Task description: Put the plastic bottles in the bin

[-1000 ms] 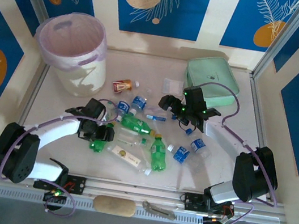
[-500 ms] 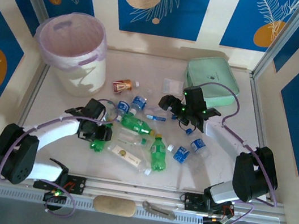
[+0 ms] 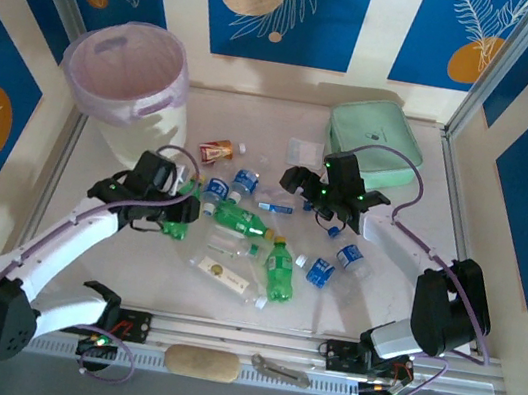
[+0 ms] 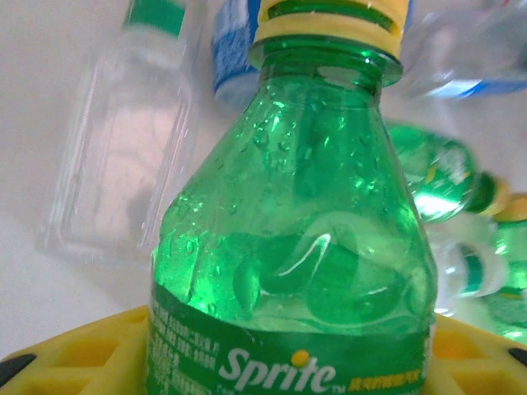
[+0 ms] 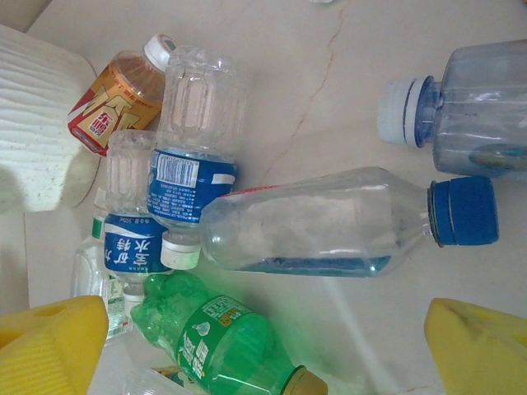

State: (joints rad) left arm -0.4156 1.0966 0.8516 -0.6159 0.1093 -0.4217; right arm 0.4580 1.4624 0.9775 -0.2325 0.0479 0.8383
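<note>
Since the earlier frame, the left arm has stretched out toward the far side, and the left hand has carried the green Sprite bottle away from its former place at the near-left edge of the pile. The right arm has not moved.

1. Left hand: clenched on the green Sprite bottle. In the left wrist view the yellow fingers sit on either side of the bottle at label height (the yellow cap points away from the camera). The held bottle is left of the pile, and the bin lies farther off to the far left.

2. Right hand: released, jaws wide apart. It hangs over the far-right part of the pile. In the right wrist view its fingers frame a clear bottle with a blue cap lying on its side on the desk.

3. Bin: stands upright at the far-left corner of the desk, apart from both hands.

4. Remaining bottles: all lie on the desk between the two arms. A red-brown labelled bottle lies nearest the bin. Two blue-labelled bottles lie just near of it. A second green bottle and a third green bottle lie mid-pile.

5. Mint-green case: lies flat at the far right.
</note>
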